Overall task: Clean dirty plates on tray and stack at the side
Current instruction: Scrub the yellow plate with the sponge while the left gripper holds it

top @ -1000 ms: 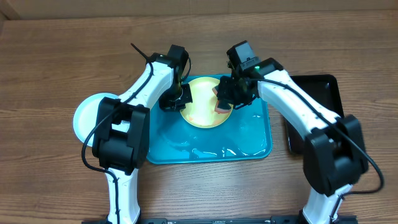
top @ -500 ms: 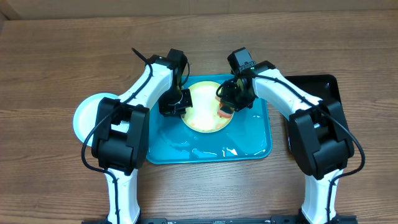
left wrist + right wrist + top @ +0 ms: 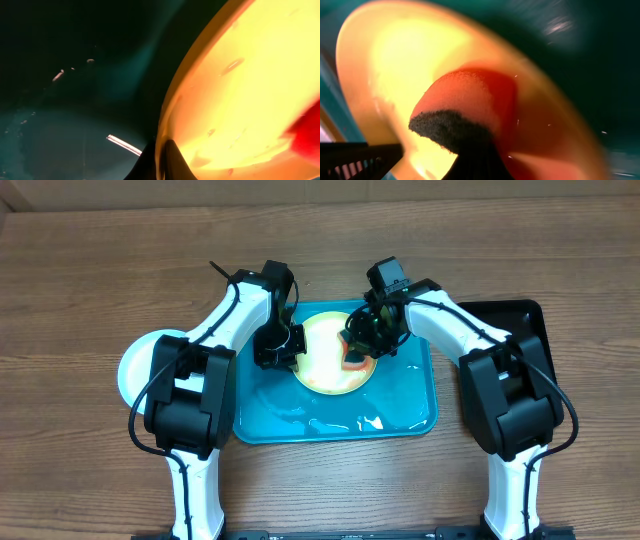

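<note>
Yellow plate (image 3: 322, 352): wrist views show left tool (image 3: 161, 157) pinching rim, right tool (image 3: 366, 343) clamping sponge (image 3: 465, 95).

The left arm (image 3: 235, 315) and right arm (image 3: 450, 320) both reach forward from the near edge and bend inward at the elbow, so their wrists face each other from opposite sides. The left gripper (image 3: 288, 348) angles down and to the right with its jaws closed tight on the rim of the plate (image 3: 322, 345); its wrist view shows the dark fingertips (image 3: 175, 162) pinching from either side. The right gripper (image 3: 362, 352) angles down and to the left, jaws clamped on the sponge (image 3: 465, 95).
</note>
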Motion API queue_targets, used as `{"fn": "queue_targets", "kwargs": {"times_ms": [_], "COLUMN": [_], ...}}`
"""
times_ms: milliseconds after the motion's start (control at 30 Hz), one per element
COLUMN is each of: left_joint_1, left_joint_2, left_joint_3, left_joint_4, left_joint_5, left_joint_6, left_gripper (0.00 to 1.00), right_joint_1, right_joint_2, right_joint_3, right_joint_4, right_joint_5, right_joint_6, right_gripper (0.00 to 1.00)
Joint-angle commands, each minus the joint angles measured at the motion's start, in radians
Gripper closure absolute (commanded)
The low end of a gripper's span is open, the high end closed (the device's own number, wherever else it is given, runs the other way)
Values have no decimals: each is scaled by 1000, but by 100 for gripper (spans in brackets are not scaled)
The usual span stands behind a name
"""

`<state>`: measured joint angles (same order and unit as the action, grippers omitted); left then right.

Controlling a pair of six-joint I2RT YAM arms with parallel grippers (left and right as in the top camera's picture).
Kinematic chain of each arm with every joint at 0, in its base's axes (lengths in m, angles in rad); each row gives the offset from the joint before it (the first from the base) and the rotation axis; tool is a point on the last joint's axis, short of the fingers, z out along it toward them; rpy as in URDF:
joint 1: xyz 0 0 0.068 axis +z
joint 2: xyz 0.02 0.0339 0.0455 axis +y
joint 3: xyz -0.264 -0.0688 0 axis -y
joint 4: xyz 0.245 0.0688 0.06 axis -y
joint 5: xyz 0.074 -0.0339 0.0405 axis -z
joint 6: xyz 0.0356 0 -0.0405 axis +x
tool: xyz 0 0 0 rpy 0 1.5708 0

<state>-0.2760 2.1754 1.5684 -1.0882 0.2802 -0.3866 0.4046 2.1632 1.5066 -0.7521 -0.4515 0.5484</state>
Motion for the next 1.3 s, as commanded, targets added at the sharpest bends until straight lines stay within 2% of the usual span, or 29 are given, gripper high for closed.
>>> {"fn": "queue_targets", "kwargs": {"times_ms": [0, 200, 300, 467, 600, 700, 833, 1067, 1167, 1267], "left_joint_1": [-30, -28, -18, 10, 29, 40, 46, 64, 84, 99], "left_joint_2": [85, 85, 85, 85, 85, 85, 85, 85, 85, 85], "left_joint_3": [-54, -54, -54, -54, -54, -54, -54, -54, -53, -53], "left_joint_4": [4, 12, 12, 12, 12, 14, 25, 70, 90, 95], "left_joint_5": [62, 62, 62, 64, 66, 66, 66, 116, 166, 170], "left_joint_6": [51, 50, 50, 50, 50, 50, 50, 51, 51, 51], "left_gripper": [96, 96, 96, 96, 96, 96, 95, 96, 96, 96], "right_joint_1": [70, 83, 51, 10, 12, 19, 29, 78, 122, 154], "right_joint_2": [61, 60, 59, 57, 57, 57, 57, 90, 107, 109], "right_joint_3": [-8, -2, 42, 150, 159, 155, 155, 153, 153, 151], "right_joint_4": [-8, -51, -154, -326, -338, -304, -235, -141, -147, -184], "right_joint_5": [-100, -125, 6, 351, 525, 571, 501, 40, -56, -66], "right_joint_6": [-6, -69, -89, -135, -164, -192, -219, -247, -265, -294], "right_gripper": [96, 96, 96, 96, 96, 96, 96, 96, 96, 96]}}
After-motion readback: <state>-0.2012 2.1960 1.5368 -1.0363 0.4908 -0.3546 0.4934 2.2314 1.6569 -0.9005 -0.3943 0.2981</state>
